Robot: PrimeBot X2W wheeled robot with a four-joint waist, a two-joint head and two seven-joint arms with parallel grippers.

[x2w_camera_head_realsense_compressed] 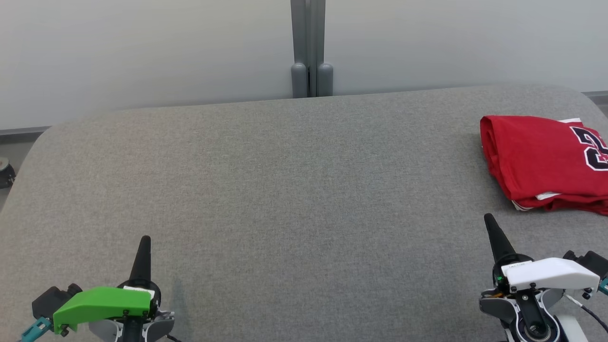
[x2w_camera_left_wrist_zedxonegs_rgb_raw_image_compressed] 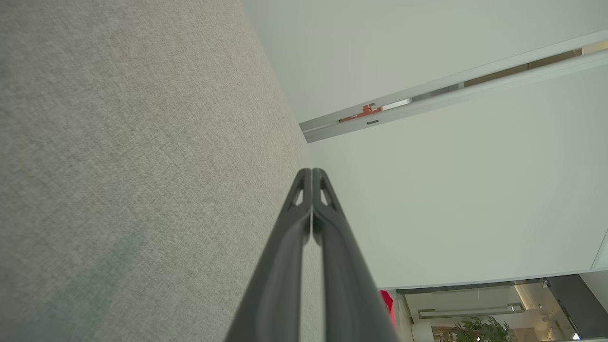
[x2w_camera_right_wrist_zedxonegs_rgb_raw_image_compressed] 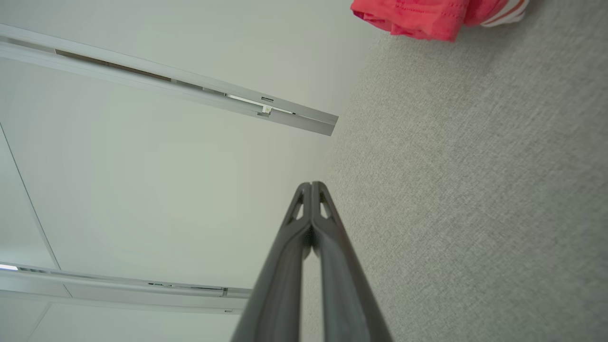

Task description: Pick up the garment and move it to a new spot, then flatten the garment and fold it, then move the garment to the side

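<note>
Red and folded, the garment (x2w_camera_head_realsense_compressed: 536,159) is lying at the far right of the grey fabric counter (x2w_camera_head_realsense_compressed: 285,190). I am holding my left pincer (x2w_camera_head_realsense_compressed: 145,241) and right pincer (x2w_camera_head_realsense_compressed: 489,219) pressed fully closed and empty, the right one pointing near the garment without touching it.

A grey fabric-covered surface (x2w_camera_head_realsense_compressed: 285,190) is backed by pale wall panels (x2w_camera_head_realsense_compressed: 142,47), which are joined by a grey post (x2w_camera_head_realsense_compressed: 311,47). Green foliage (x2w_camera_left_wrist_zedxonegs_rgb_raw_image_compressed: 475,330) is glimpsed in the left wrist view.
</note>
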